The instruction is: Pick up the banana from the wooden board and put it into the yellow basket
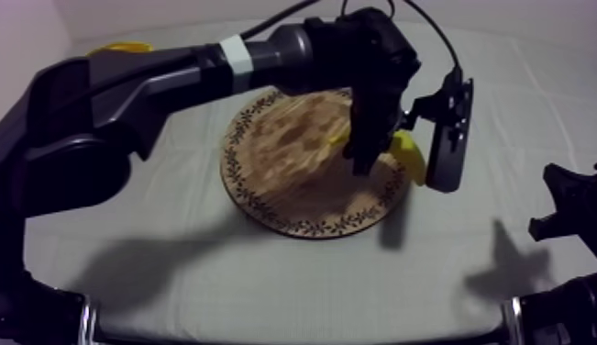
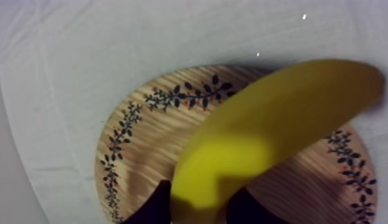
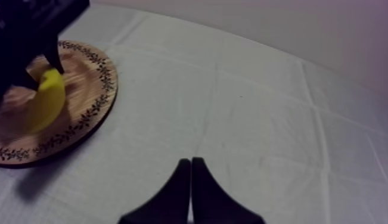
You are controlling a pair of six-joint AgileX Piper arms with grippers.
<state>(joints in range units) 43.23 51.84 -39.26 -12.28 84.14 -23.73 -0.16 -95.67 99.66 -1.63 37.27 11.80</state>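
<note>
Grey-white cloth [image 1: 219, 275] lies all round, and at its middle is the banana [image 1: 410, 158], over the right side of the board [image 1: 283, 179]. Your left claw [image 1: 366, 158] is closed round it from above, fingers [image 2: 153, 207] pinching it on either flank near one end. Most of its length sticks out past the claw toward the board's right rim — an off-centre hold. It is clear of the wood.

The coming move turns on the basket [image 1: 118, 47]. It sits at the far left of the table, well apart from the board and partly hidden behind the left arm [image 1: 164, 78], so the carry should run leftward along that arm's own line. That arm is stretched in from the upper left, wrist bent down over the board. Your right claw [image 3: 191, 179] sits low at the right with its fingers pressed together on nothing — the farther one from the basket.
</note>
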